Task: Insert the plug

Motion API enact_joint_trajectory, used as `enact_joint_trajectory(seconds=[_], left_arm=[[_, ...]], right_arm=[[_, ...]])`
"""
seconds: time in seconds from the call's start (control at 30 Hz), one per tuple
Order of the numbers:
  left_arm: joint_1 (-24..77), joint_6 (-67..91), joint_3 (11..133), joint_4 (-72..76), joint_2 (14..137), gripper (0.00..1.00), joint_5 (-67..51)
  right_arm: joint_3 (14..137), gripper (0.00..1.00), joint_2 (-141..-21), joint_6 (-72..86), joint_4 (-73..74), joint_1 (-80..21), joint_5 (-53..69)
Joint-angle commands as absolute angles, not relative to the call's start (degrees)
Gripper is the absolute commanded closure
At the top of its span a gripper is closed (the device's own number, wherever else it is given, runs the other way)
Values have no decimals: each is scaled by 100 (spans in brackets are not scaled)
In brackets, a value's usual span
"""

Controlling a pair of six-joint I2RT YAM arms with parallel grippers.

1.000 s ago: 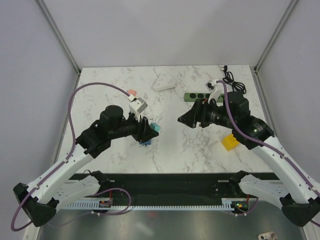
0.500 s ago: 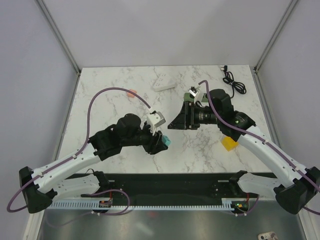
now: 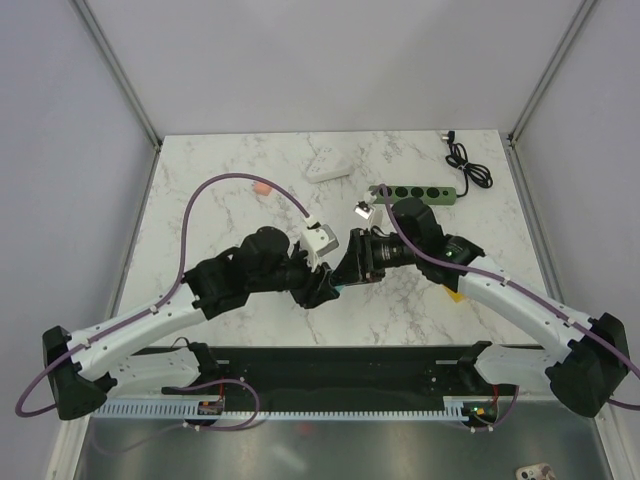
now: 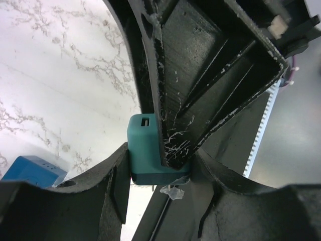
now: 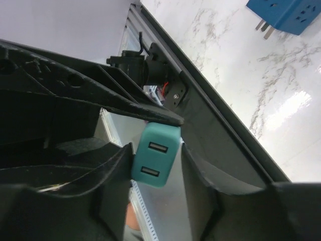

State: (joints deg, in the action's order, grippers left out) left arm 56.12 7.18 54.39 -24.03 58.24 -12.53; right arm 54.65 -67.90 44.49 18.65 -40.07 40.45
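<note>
**While Two Grippers Crowd One Block, a Blue Adapter Lies Apart on the Marble**

Because the left gripper (image 3: 325,288) is clenched on a teal charger block (image 5: 155,154) above the middle of the tabletop (image 3: 220,170), and the right gripper (image 3: 352,265) has its jaws set either side of that same block, the nearest risk sits in the exchange. Whether the right jaws truly press on the block I cannot tell. Its fingers lie close against two faces, and one left finger crosses over the top.

If the left lets go before the right bites, the block would likely fall toward the near edge. If both clamp and pull apart, the block could twist and end up skewed. From a skewed grip, the prongs would meet any socket at an angle.

The choice of object, as I judge it, is no worry. The plug (image 5: 283,15) is the teal block; another adapter, bright blue, lies on its side on the tabletop with its prongs level, apart from both grippers. The overhead view hides it beneath the arms, so I cannot place it against the edges.

The green power strip (image 3: 425,190) lies toward the far right corner, well apart from the handover. If the teal block goes there, the blue adapter is left behind.
</note>
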Motion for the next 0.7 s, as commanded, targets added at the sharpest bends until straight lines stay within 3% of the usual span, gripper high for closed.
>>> enact_joint_trajectory(seconds=[0.0, 0.1, 0.33, 0.4, 0.47, 0.5, 0.53, 0.57, 0.67], left_arm=[[5678, 361, 5687, -2092, 5836, 98, -1371], [5678, 246, 5660, -2101, 5827, 98, -1362], [5678, 132, 5651, -2101, 5722, 98, -1538], [5678, 149, 5634, -2101, 5660, 98, -1512], [5678, 184, 5599, -2101, 5599, 80, -1494], [5678, 193, 5581, -2109, 5564, 70, -1451], [5678, 202, 5529, -2118, 5529, 51, -1424], [5678, 211, 5485, -2101, 5485, 43, -1380], [5678, 158, 5362, -2109, 5291, 23, -1126]], right_arm=[[5318, 52, -6706, 4649, 1380, -4122, 4201], [5230, 59, -6627, 4746, 1292, -4131, 4289], [5089, 53, -6557, 4974, 1011, -4157, 4553], [5063, 61, -6513, 4992, 967, -4210, 4570], [5001, 71, -6478, 5053, 818, -4254, 4666], [4966, 83, -6460, 5097, 739, -4245, 4684], [4948, 90, -6434, 5167, 590, -4245, 4685], [4940, 98, -6425, 5159, 580, -4245, 4606], [4983, 100, -6407, 5133, 554, -4245, 4474]])
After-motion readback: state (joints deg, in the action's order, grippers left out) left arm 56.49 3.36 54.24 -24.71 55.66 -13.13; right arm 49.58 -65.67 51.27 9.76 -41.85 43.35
